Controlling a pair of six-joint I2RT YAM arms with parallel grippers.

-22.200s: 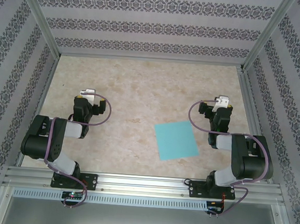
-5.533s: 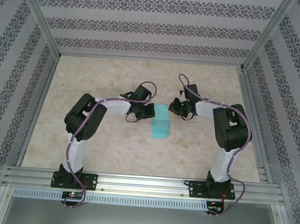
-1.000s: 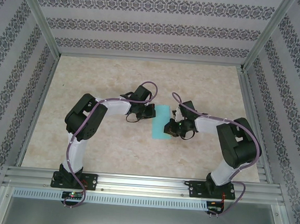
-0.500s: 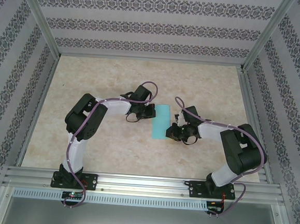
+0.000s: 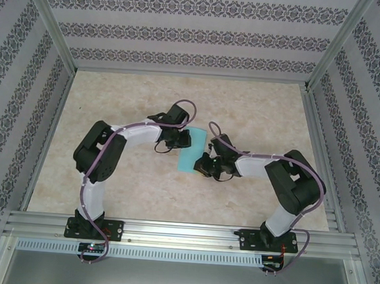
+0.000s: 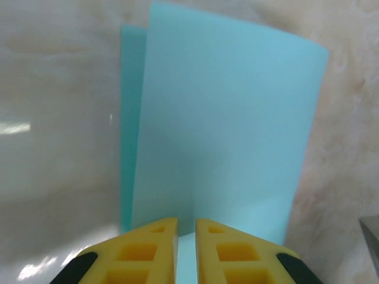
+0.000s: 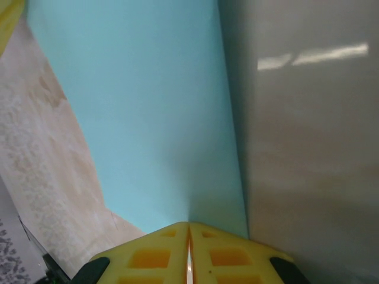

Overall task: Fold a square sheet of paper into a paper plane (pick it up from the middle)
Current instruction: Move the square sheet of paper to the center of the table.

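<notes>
Turquoise, unmarked square sheet of paper [image 5: 189, 156] [image 6: 219, 136] [image 7: 160, 118]: folded into 2 misaligned layers, a narrow rectangle near the centre of the table [image 5: 114, 96], long axis 1 to 7 o'clock.

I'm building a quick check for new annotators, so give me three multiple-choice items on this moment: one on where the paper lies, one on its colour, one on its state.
1. In the top view, the sheet of paper lies:
A. left of both hands
B. between the left hand and the right hand
C. right of both hands

2. Its colour is:
A. white
B. red
C. turquoise

3. Its state is:
A. folded over
B. a flat single square
C. a crumpled ball

Key: 1 B, a hand sits at either side of it; 2 C, it is turquoise in every view; 3 A, the left wrist view shows a second layer peeking out beside the top one.
</notes>
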